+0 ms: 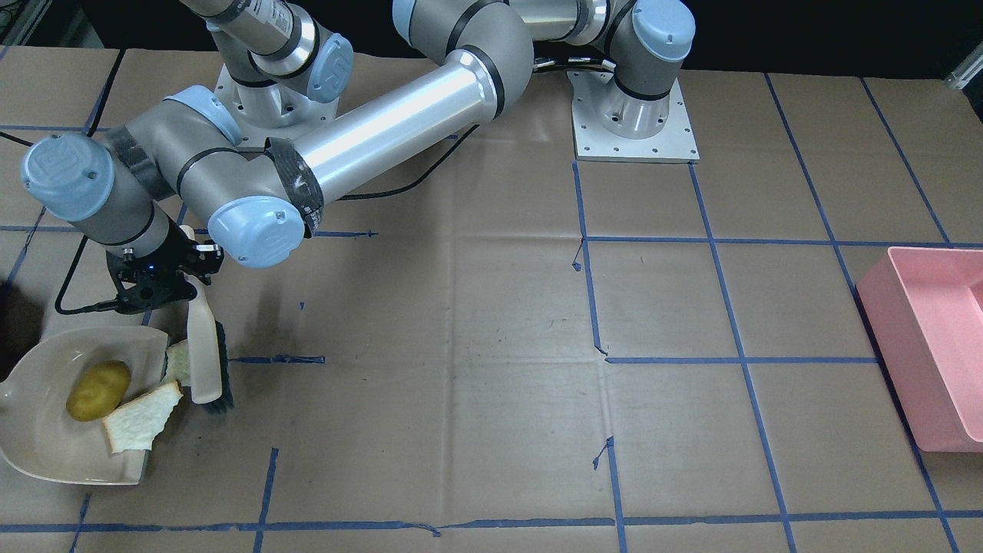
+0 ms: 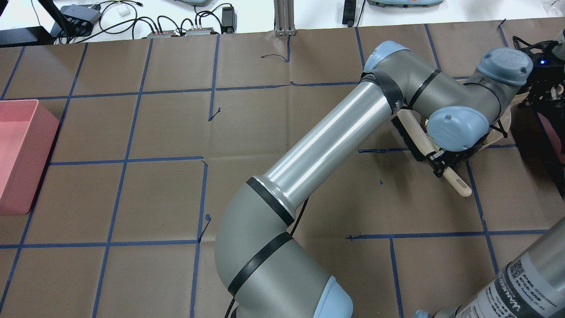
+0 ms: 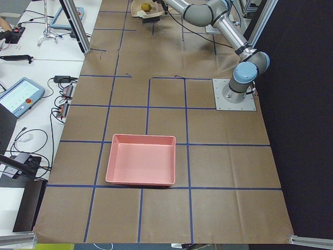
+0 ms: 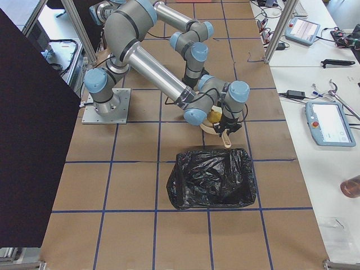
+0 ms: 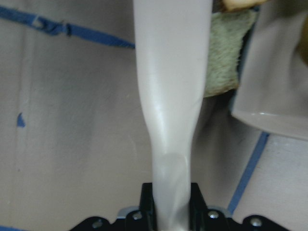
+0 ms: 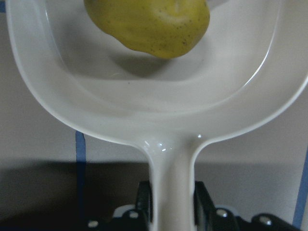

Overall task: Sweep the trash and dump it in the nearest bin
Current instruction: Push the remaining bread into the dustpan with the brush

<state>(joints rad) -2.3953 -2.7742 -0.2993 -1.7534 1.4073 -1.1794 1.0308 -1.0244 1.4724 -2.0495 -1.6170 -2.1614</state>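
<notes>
A cream dustpan (image 1: 42, 449) lies flat at the table's end, and my right gripper (image 6: 171, 199) is shut on its handle. In the pan rests the yellow-brown potato (image 1: 98, 390). One white bread piece (image 1: 142, 418) lies across the pan's open lip. Another bread piece (image 1: 177, 361) sits at the lip, pressed between the pan and the brush (image 1: 206, 353). My left gripper (image 1: 192, 286) is shut on the brush's cream handle, with the dark bristles down on the table. In the left wrist view the handle (image 5: 171, 96) fills the middle.
A bin lined with a black bag (image 4: 212, 177) stands just past the dustpan at the table's right end. A pink bin (image 1: 933, 346) sits at the opposite end. The left arm's long silver link (image 2: 326, 150) spans the table's middle.
</notes>
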